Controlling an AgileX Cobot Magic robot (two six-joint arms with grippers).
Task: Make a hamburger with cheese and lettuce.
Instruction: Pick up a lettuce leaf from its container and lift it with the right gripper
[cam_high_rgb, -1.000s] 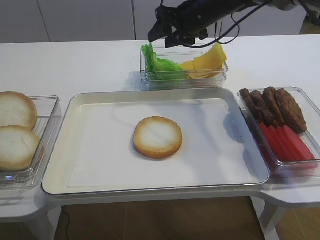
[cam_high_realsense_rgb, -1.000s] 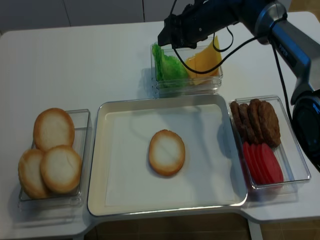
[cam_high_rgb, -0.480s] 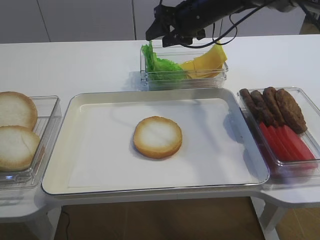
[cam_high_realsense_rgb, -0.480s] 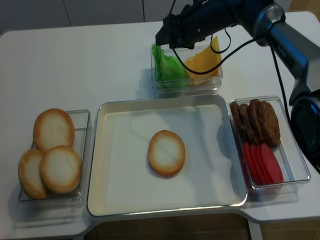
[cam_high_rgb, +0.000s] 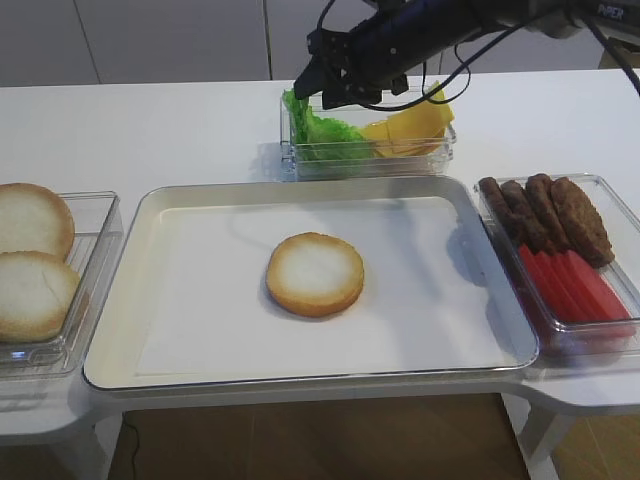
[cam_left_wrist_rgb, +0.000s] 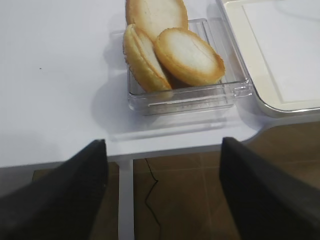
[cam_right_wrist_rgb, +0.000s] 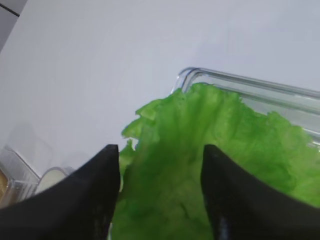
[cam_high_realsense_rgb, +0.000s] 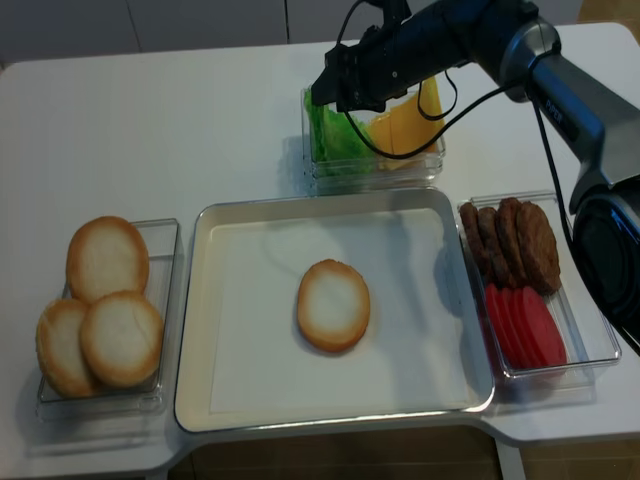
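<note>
My right gripper (cam_right_wrist_rgb: 159, 192) hung over the lettuce (cam_right_wrist_rgb: 210, 165), jaws parted astride it, not gripping. "PIPER" showed on my arm (cam_high_rgb: 612, 8).

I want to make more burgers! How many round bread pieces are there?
4: three in the clear box on the left, at and, and one on the tray. More may hide underneath.

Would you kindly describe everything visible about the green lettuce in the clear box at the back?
The bright green, ruffled lettuce leaf stands roughly upright in the left part of a clear plastic box behind the tray, beside yellow-orange cheese slices. Its surface looks thin, crinkled and slightly glossy, and its wavy top edge rises above the box rim. The right hand straddles it with open jaws, one dark finger on either side; contact cannot be confirmed.
</note>
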